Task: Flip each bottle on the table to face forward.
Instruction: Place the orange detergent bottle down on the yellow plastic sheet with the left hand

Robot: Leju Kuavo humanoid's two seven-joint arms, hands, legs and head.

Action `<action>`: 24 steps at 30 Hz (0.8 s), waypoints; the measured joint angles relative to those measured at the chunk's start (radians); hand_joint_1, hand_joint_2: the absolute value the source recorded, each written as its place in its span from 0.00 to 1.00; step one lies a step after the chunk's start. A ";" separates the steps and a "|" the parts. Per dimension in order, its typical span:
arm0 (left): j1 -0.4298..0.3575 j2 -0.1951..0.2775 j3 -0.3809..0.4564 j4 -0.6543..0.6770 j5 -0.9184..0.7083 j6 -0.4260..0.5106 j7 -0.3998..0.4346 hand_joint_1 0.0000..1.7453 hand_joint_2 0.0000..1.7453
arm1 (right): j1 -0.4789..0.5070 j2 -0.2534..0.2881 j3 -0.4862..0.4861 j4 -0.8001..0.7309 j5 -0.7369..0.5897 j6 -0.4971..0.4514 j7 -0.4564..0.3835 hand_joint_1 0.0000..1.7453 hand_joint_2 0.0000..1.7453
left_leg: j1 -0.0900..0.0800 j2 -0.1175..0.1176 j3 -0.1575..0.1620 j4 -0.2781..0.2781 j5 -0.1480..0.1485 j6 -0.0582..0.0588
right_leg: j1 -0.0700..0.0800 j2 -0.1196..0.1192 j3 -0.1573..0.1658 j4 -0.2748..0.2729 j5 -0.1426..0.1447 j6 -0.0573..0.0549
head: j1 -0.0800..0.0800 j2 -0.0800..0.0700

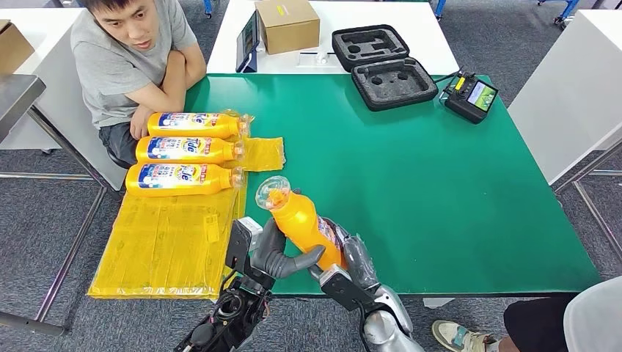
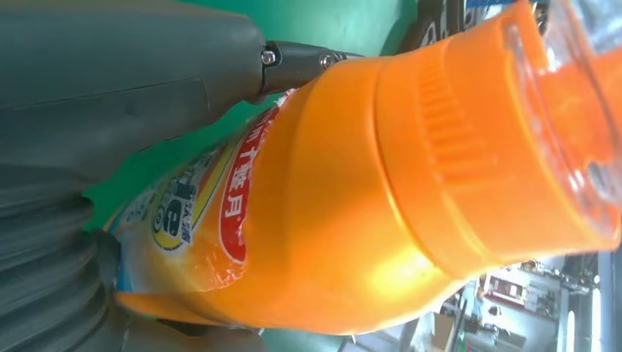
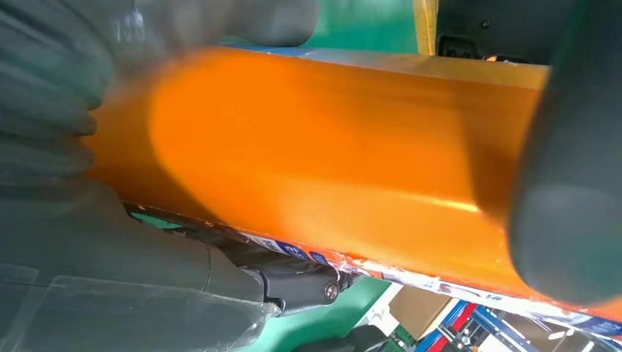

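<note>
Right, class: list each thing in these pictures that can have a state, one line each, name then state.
Held bottle: lifted off the table, tilted, cap on, gripped by the right hand.
Left robot hand: open.
Right robot hand: grips the held bottle.
Three bottles: lying on their sides, labels up, caps on.
Black case: open, foam slots empty.
Cardboard box: closed.
Remote controller: screen lit.

Orange bottle (image 1: 301, 220) raised, tilted, clear cap up; three bottles (image 1: 187, 149) lying label-up on yellow sheet.
</note>
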 joint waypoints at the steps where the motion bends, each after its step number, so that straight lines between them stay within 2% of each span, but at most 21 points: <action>1: 0.000 0.000 -0.001 0.000 0.007 -0.010 0.004 0.00 1.00 | 0.000 0.000 0.002 0.002 -0.004 0.000 -0.001 1.00 1.00 | 0.000 0.000 0.000 0.000 0.000 0.000 | 0.000 0.000 0.000 0.000 0.000 0.000 | 0.000 0.000; 17: -0.025 -0.008 -0.029 0.018 0.070 -0.071 0.014 0.01 1.00 | -0.033 -0.001 0.003 0.050 -0.068 0.042 -0.041 1.00 1.00 | 0.000 0.000 0.000 0.000 0.000 0.000 | 0.000 0.000 0.000 0.000 0.000 0.000 | 0.000 0.000; 21: -0.033 -0.008 -0.048 0.033 0.079 -0.087 0.010 0.82 1.00 | -0.048 -0.001 0.003 0.073 -0.082 0.046 -0.055 0.99 1.00 | 0.000 0.000 0.000 0.000 0.000 0.000 | 0.000 0.000 0.000 0.000 0.000 0.000 | 0.000 0.000; 24: -0.036 -0.009 -0.055 0.047 0.077 -0.078 0.002 0.88 1.00 | -0.056 -0.001 0.004 0.089 -0.090 0.047 -0.060 0.99 1.00 | 0.000 0.000 0.000 0.000 0.000 0.000 | 0.000 0.000 0.000 0.000 0.000 0.000 | 0.000 0.000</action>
